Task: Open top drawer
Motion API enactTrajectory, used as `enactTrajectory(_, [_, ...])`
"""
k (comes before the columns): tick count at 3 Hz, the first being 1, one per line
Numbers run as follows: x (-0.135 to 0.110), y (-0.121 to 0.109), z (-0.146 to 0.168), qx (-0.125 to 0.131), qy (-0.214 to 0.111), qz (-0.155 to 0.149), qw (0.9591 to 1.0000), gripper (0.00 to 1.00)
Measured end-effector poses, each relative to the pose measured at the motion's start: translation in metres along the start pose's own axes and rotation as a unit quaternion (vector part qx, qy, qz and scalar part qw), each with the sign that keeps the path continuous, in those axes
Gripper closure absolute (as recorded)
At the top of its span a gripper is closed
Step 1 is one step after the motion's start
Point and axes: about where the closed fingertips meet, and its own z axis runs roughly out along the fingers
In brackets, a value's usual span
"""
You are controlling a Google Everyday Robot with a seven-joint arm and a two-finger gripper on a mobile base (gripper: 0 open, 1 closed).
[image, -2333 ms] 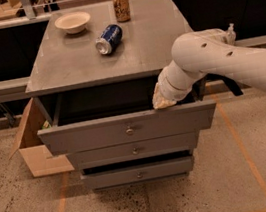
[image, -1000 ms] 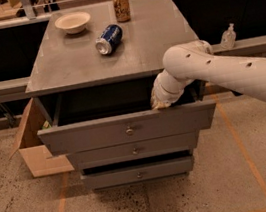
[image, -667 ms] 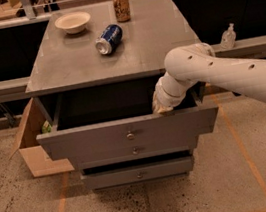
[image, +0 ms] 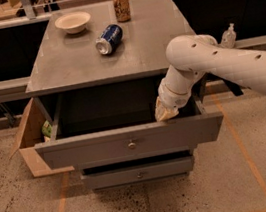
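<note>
The gripper (image: 166,114) rests on the front edge of the top drawer (image: 89,149), right of centre; spread or closed, I cannot tell. Best pull straight nearward, level, avoiding skew.

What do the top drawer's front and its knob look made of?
The top drawer: flat matte grey front, likely painted wood or laminate; no grain shows. Its knob: small, round, glinting, probably metal. The gripper sits at the front's upper edge, inside the open drawer.

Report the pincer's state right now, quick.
Pincer: at the upper rim of the pulled-out top drawer, right of centre; open or closed cannot be told.
</note>
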Motion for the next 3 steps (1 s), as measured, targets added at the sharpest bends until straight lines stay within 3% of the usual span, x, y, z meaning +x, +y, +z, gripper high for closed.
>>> enactTrajectory(1, [0.0,0.0,0.0,0.0,0.0,0.0,1.0,1.0])
enactTrajectory(2, [-0.002,0.031,-0.004,-0.042,-0.002,0.013,0.999,1.0])
enactTrajectory(3, [-0.002,0.069,-0.011,-0.09,-0.002,0.032,0.9954,1.0])
